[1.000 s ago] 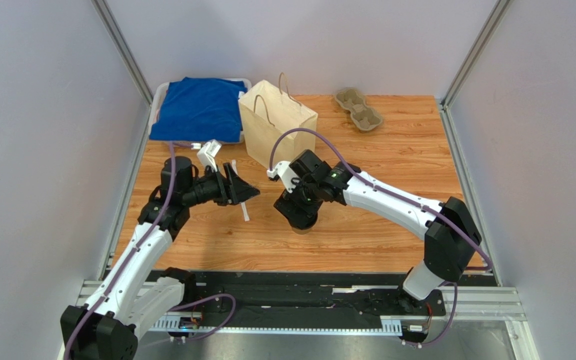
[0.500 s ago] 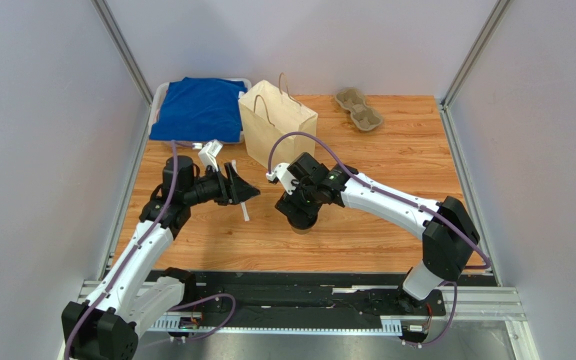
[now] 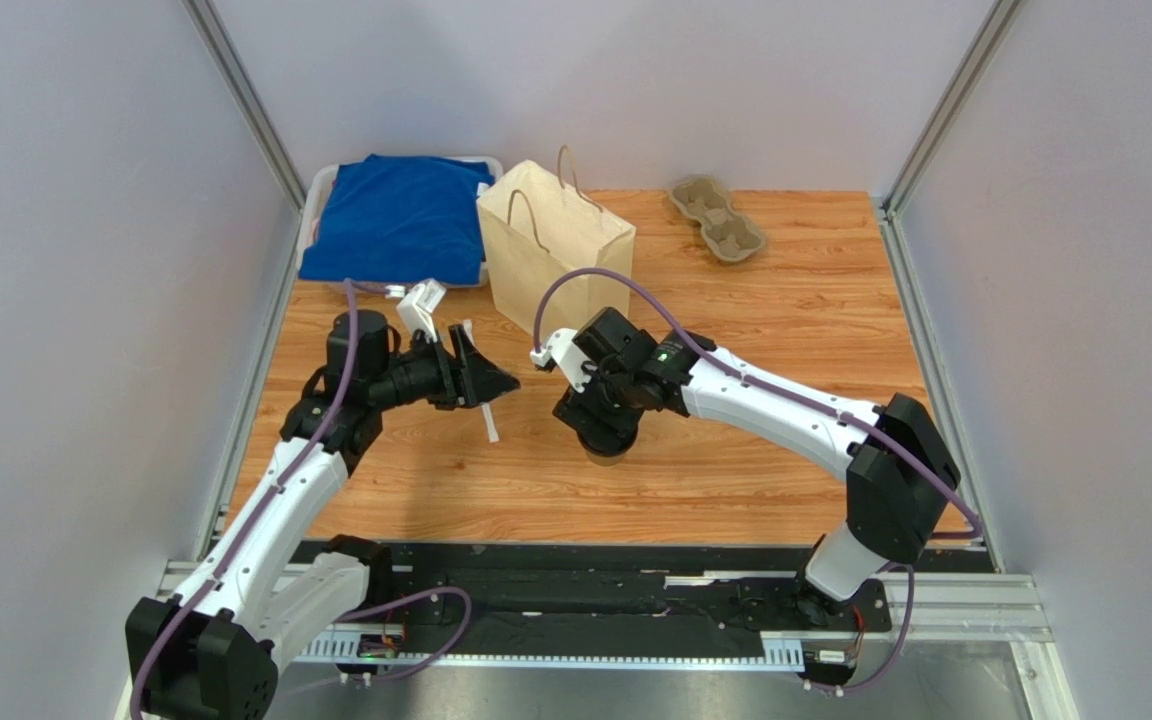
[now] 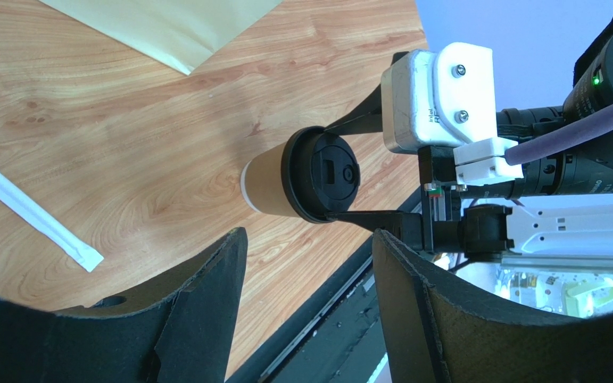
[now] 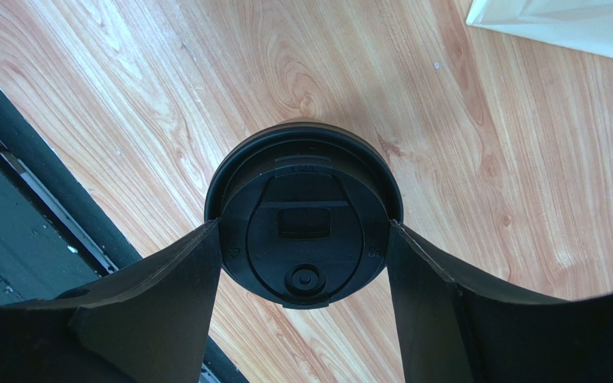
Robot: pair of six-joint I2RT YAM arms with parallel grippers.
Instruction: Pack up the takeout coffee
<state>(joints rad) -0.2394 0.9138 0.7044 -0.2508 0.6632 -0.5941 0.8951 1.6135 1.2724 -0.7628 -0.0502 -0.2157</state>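
The takeout coffee (image 4: 266,185), a small brown paper cup with a black lid (image 5: 303,223), stands upright on the wooden table. In the top view my right wrist hides almost all of it. My right gripper (image 5: 303,230) comes down on it from above. Its two fingers (image 5: 198,271) press the lid's rim on opposite sides, which the left wrist view also shows at the right gripper (image 4: 338,171). My left gripper (image 3: 495,383) hovers left of the cup and points at it. The left gripper (image 4: 310,239) is open with nothing between its fingers.
A tan paper bag (image 3: 552,248) with handles stands upright behind the cup. A thin white straw (image 3: 485,402) lies under the left gripper. A pulp cup tray (image 3: 717,216) lies at the back right, and a blue cloth (image 3: 394,218) fills a white bin at the back left.
My right gripper's jaws have narrowed onto the cup's lid, and that arm has shifted slightly left. The left arm has stayed still.
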